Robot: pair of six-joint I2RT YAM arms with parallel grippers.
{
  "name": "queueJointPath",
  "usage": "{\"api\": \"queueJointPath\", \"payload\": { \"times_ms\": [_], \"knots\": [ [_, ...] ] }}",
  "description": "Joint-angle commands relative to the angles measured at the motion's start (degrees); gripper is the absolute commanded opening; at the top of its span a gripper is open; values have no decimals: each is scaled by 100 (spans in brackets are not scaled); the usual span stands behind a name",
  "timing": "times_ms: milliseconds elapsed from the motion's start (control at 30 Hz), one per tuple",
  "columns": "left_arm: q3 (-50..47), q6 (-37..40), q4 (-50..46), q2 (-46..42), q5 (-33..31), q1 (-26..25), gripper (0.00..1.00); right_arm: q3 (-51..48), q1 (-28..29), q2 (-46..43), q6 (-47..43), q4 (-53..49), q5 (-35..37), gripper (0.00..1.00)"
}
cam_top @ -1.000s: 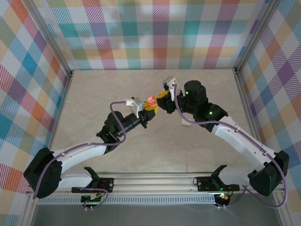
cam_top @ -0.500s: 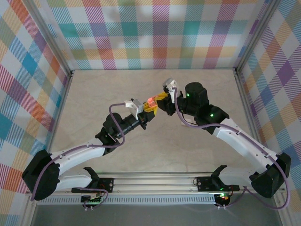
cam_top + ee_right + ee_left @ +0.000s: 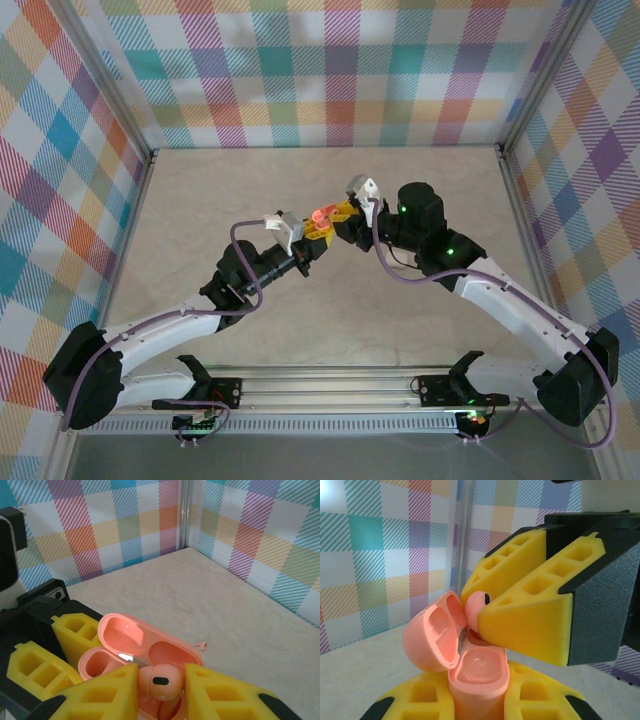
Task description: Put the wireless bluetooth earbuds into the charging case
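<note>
1 salmon-pink charging case (image 3: pixel 479 672) stands open and upright, clamped at its base between the 2 yellow foam left fingers (image 3: pixel 415 705), raised off the bench (image 3: pixel 225 595) near its middle. Its lid (image 3: pixel 432 637) is hinged back to one side, glossy and hollow inside. The base has 2 wells: the one farther from the right wrist camera (image 3: pixel 97 662) looks bare, and the nearer one is partly covered, so what it holds cannot be told. 1 earbud (image 3: pixel 157 682) is pinched between the 2 yellow right fingers (image 3: pixel 100 695), and it sits right at the rim of the case over the nearer well, with its rounded head up and its stem pointing down between the foam tips. The earbud is the same salmon-pink as the case, smooth and bulbous, with 1 small dark oval spot on its head. From the left wrist camera its head (image 3: pixel 475 610) shows wedged at the tip of the right fingers (image 3: pixel 530 625), touching the edge of the lid. 1 tiny pink piece (image 3: pixel 201 644) lies alone on the bench beyond the case, too small to identify. From above, the 2 sets of fingers meet tip to tip around the case (image 3: pixel 320 213).
</note>
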Motion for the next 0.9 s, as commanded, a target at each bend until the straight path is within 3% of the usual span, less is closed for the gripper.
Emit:
{"api": "queueJointPath", "payload": {
  "times_ms": [0,233,333,400,533,867],
  "knots": [
    [105,132,418,-160,24,-113,0,-140,68,25,-25,-27,-683,31],
    [142,171,381,-166,59,-112,0,13,81,173,37,-291,-982,40],
    [134,168,377,-162,75,-107,0,162,78,255,369,-436,-824,48],
    [117,160,372,-175,86,-111,0,498,66,385,766,-780,-526,54],
    [90,168,293,-221,95,-108,0,1391,33,722,1243,-1592,-630,62],
    [-30,181,166,-435,123,-112,0,2253,-3,1031,1955,-2310,-1031,67]
  ]
}}
